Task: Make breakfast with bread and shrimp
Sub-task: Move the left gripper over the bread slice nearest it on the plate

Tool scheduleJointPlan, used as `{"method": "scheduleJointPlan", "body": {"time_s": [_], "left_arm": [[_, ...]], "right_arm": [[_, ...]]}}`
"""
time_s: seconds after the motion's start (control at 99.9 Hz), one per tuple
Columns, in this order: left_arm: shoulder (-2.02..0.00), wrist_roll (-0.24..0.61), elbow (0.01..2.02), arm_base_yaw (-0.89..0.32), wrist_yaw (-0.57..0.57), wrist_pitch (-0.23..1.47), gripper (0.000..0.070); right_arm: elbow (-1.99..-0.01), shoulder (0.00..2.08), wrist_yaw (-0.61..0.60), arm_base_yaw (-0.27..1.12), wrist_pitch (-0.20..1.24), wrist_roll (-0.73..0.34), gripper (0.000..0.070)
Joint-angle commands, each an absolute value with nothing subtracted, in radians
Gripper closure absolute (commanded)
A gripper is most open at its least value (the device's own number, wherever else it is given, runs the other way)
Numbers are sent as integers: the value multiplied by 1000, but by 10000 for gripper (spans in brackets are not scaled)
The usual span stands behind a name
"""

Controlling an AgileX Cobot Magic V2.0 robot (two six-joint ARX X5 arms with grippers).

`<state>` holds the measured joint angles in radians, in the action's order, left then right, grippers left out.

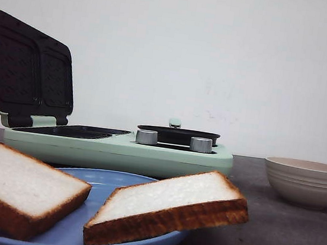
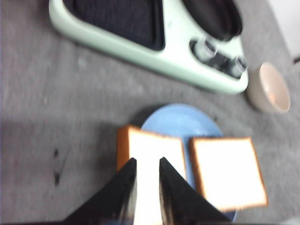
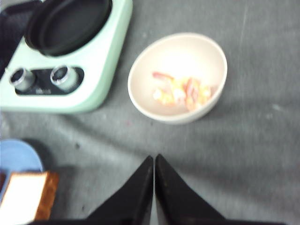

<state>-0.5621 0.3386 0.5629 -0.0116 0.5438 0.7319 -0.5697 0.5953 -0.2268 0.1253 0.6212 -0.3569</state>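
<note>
Two slices of bread fill the bottom of my front view, both lying on a blue plate (image 1: 109,178) at the near edge of the desk (image 1: 280,238). One slice (image 1: 15,185) lies on the plate's left side; the other slice (image 1: 168,207) lies on its right side, tilted, with one corner hanging out past the rim. Their white faces are up and the toasted crusts face the camera.

Behind the plate, toward the far edge of the desk, I see a mint-green breakfast maker (image 1: 118,147). Its lid (image 1: 29,70) stands open on the left with dark ribbed plates inside, and a shallow black pan (image 1: 177,135) sits on its right half behind two silver knobs (image 1: 147,137).

A beige bowl (image 1: 307,181) stands on the right side of the desk, just beside the maker's right end. From the right wrist camera I can see the shrimp (image 3: 183,91) inside it: a few small orange and pink pieces, blurred, gathered on the bottom of the bowl.

My left gripper (image 2: 147,169) hangs above the slice on the plate's left side, its jaws a narrow gap apart with nothing between them; I cannot tell if they touch the bread. My right gripper (image 3: 154,165) hovers over bare desk near the bowl, its fingers pressed together and empty.
</note>
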Motion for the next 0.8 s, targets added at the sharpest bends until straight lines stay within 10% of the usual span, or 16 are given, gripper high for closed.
{"method": "scheduleJointPlan", "body": {"time_s": [0.0,0.691,0.791], "left_arm": [[-576,321,577,-13,554,748,694],[-654,255,577,-14,710,907,663],[-667,256,577,-14,714,928,560]], "right_arm": [[-589,597,-266,128,631,-361,700],[-589,600,-502,129,756,-326,700],[-589,600,-516,129,756,-326,658]]}}
